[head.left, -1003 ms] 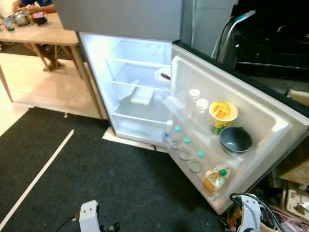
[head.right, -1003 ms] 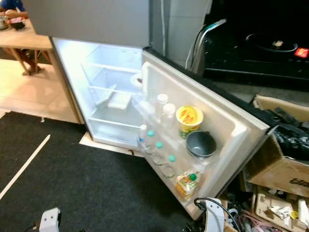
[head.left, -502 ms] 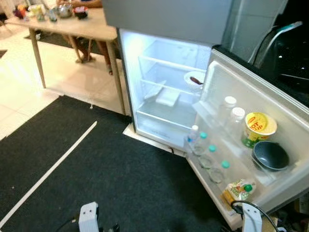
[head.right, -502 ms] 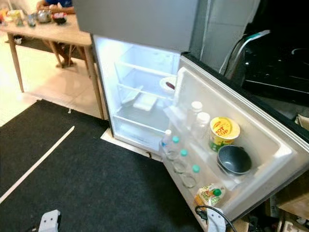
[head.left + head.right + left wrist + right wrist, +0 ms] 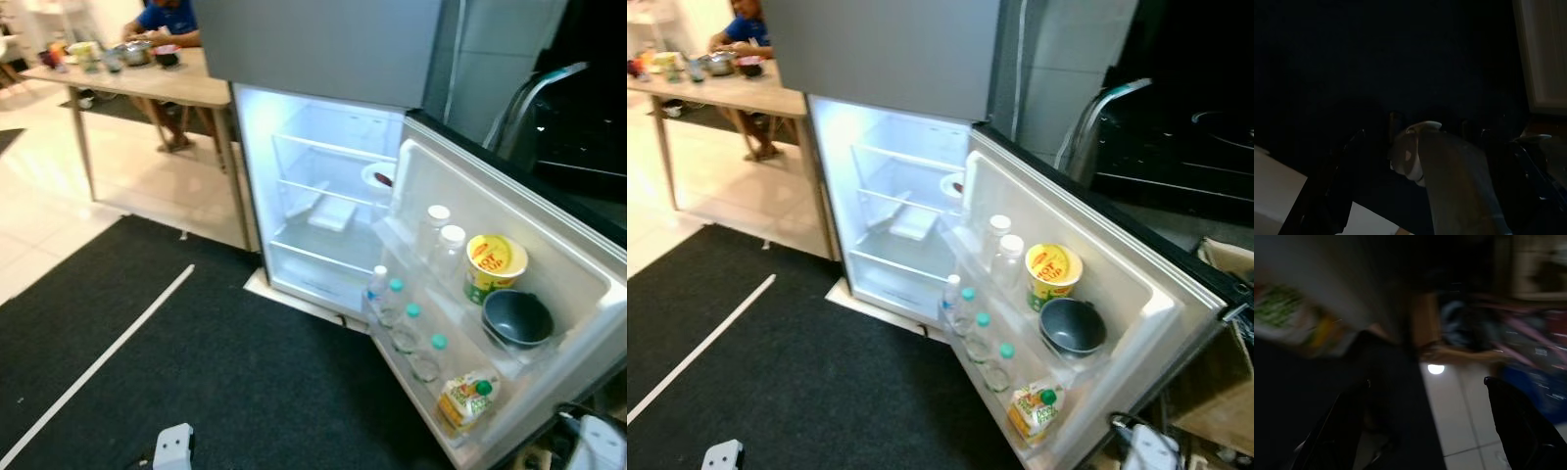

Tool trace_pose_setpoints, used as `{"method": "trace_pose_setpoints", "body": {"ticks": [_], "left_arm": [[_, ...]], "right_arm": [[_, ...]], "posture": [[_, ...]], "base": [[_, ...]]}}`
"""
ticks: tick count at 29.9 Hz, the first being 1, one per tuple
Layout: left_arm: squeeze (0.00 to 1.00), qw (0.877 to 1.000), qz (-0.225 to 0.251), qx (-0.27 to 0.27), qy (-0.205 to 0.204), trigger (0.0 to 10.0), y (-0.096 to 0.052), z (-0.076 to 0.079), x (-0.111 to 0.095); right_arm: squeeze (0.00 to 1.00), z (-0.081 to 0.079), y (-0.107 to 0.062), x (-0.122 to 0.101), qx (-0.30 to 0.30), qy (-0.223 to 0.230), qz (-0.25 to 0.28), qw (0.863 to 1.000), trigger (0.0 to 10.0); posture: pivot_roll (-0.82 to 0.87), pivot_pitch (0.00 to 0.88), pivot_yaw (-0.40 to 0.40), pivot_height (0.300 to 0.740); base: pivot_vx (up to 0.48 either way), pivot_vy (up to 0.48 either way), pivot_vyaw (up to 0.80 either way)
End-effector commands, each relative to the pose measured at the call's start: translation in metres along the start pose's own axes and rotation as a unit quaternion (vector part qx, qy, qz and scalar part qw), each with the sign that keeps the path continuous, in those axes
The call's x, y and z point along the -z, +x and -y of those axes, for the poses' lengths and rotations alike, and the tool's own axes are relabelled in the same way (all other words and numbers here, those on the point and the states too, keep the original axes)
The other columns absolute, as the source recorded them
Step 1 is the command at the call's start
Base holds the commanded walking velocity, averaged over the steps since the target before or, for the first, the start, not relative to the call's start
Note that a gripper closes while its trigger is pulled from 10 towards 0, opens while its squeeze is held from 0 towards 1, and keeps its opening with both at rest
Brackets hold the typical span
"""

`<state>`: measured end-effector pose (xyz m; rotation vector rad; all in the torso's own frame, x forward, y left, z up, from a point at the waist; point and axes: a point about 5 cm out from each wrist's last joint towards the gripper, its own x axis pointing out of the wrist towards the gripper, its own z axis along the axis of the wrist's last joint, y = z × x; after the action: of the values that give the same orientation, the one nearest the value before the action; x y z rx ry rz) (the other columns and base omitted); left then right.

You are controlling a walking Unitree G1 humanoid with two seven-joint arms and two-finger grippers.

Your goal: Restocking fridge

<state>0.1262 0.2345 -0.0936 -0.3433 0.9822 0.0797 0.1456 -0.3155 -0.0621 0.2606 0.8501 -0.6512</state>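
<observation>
— What's the room like underfoot?

— A black mat (image 5: 225, 382) covers the floor before the fridge (image 5: 323, 196), with a pale strip (image 5: 98, 367) running slantwise across it. Beyond the mat lie light tiles (image 5: 59, 206), and a wooden table (image 5: 147, 86) stands to the fridge's left, carrying pots and bowls, with a person (image 5: 168, 18) in blue seated behind it.

— And the fridge itself?

— Its lower door (image 5: 1068, 294) hangs wide open to the right, the lit inside nearly bare: clear shelves, a white tray (image 5: 333, 215), a white bowl (image 5: 377, 178) at the shelf's right end. The door racks hold two white-capped bottles (image 5: 441, 240), a yellow cup (image 5: 495, 264) and a dark bowl (image 5: 516, 318) just beside it; lower down, a row of green-capped water bottles (image 5: 407, 328) and a yellow carton (image 5: 460, 399).

— The grippers?

— Both arms hang low. The left gripper (image 5: 1415, 196) has its fingers (image 5: 1334, 191) spread apart over the dark mat. The right gripper (image 5: 1425, 431) likewise has its fingers (image 5: 1520, 423) apart, above mat edge and tile, in a blurred view.
</observation>
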Motion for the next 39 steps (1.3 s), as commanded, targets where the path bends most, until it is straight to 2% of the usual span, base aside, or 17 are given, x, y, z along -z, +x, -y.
{"method": "trace_pose_setpoints", "body": {"ticks": [1, 5, 6, 7, 10, 11, 14, 15, 17, 18, 20, 27, 28, 30, 33, 36, 39], "left_arm": [[0.00, 1.000, 0.001, -0.002, 0.005, 10.0, 0.001, -0.001, -0.005], [0.00, 1.000, 0.002, 0.003, 0.004, 10.0, 0.005, 0.009, -0.006], [0.00, 1.000, 0.002, 0.007, 0.003, 10.0, 0.007, 0.015, -0.006], [0.00, 1.000, 0.002, 0.007, 0.003, 10.0, 0.007, 0.015, -0.006], [0.00, 1.000, 0.001, 0.010, 0.003, 10.0, 0.009, 0.018, -0.004], [0.00, 1.000, 0.001, 0.010, 0.003, 10.0, 0.009, 0.018, -0.004], [0.00, 1.000, 0.001, 0.013, 0.004, 10.0, 0.009, 0.019, -0.004], [0.00, 1.000, 0.001, 0.013, 0.004, 10.0, 0.009, 0.019, -0.004], [0.00, 1.000, 0.003, 0.013, 0.003, 10.0, 0.008, 0.017, -0.004], [0.00, 1.000, 0.003, 0.013, 0.003, 10.0, 0.008, 0.017, -0.004], [0.00, 1.000, 0.005, 0.013, 0.001, 10.0, 0.007, 0.015, -0.005], [0.00, 1.000, 0.006, 0.012, 0.000, 10.0, 0.006, 0.013, -0.004], [0.00, 1.000, 0.005, 0.012, 0.000, 10.0, 0.006, 0.013, -0.004], [0.00, 1.000, 0.005, 0.013, -0.001, 10.0, 0.006, 0.013, -0.004], [0.00, 1.000, 0.005, 0.014, -0.001, 10.0, 0.006, 0.014, -0.004], [0.00, 1.000, 0.006, 0.015, -0.001, 10.0, 0.006, 0.013, -0.005], [0.00, 1.000, 0.006, 0.013, 0.000, 10.0, 0.005, 0.010, -0.005]], "right_arm": [[0.00, 0.008, 0.000, -0.006, 0.028, 0.013, 0.008, 1.000, 10.0], [0.00, 0.020, -0.001, -0.010, 0.057, 0.017, 0.011, 0.998, 10.0], [0.00, 0.032, -0.001, -0.021, 0.085, 0.077, 0.039, 0.993, 0.0], [0.00, 0.032, -0.001, -0.021, 0.085, 0.077, 0.039, 0.993, 0.0], [0.00, 0.037, -0.002, -0.044, 0.082, 0.176, 0.094, 0.977, 0.0], [0.00, 0.037, -0.002, -0.044, 0.082, 0.176, 0.094, 0.977, 0.0], [0.00, 0.033, -0.003, -0.093, 0.029, 0.266, 0.176, 0.947, 0.0], [0.00, 0.033, -0.003, -0.093, 0.029, 0.266, 0.176, 0.947, 0.0], [0.00, 0.032, -0.006, -0.119, 0.015, 0.284, 0.216, 0.934, 0.0], [0.00, 0.032, -0.006, -0.119, 0.015, 0.284, 0.216, 0.934, 0.0], [0.00, 0.033, -0.010, -0.139, 0.008, 0.295, 0.246, 0.923, 0.0], [0.00, 0.032, -0.015, -0.159, -0.011, 0.302, 0.275, 0.912, 0.0], [0.00, 0.031, -0.015, -0.162, -0.021, 0.300, 0.280, 0.912, 10.0], [0.00, 0.031, -0.016, -0.163, -0.027, 0.298, 0.283, 0.911, 10.0], [0.00, 0.039, -0.017, -0.161, -0.014, 0.295, 0.284, 0.912, 10.0], [0.00, 0.053, -0.019, -0.159, 0.024, 0.296, 0.286, 0.911, 10.0], [0.00, 0.059, -0.023, -0.168, 0.015, 0.325, 0.308, 0.894, 10.0]], "posture": [[-0.04, 0.000, 0.002, 0.740], [-0.04, 0.000, 0.000, 0.740], [-0.04, 0.000, 0.000, 0.740], [-0.04, 0.000, 0.000, 0.740], [-0.04, 0.000, -0.001, 0.740], [-0.04, 0.000, -0.001, 0.740], [-0.04, 0.001, -0.001, 0.740], [-0.04, 0.001, -0.001, 0.740], [-0.04, 0.002, -0.001, 0.740], [-0.04, 0.002, -0.001, 0.740], [-0.04, 0.006, -0.003, 0.740], [-0.04, 0.008, -0.004, 0.740], [-0.04, 0.008, -0.004, 0.740], [-0.04, 0.010, -0.005, 0.740], [-0.04, 0.011, -0.005, 0.740], [-0.04, 0.011, -0.005, 0.740], [-0.04, 0.013, -0.003, 0.740]], "base": [[0.000, 0.000, 0.00], [0.000, 0.000, 0.00], [0.000, 0.000, 0.00], [0.000, 0.000, 0.00], [0.000, 0.000, 0.00], [0.000, 0.000, 0.00], [0.000, 0.000, 0.00], [0.000, 0.000, 0.00], [0.000, 0.000, 0.00], [0.000, 0.000, 0.00], [0.000, 0.000, 0.00], [0.000, 0.000, 0.00], [0.000, 0.000, 0.00], [0.000, 0.000, 0.00], [0.000, 0.000, 0.00], [0.000, 0.000, 0.00], [0.000, 0.000, 0.00]]}}
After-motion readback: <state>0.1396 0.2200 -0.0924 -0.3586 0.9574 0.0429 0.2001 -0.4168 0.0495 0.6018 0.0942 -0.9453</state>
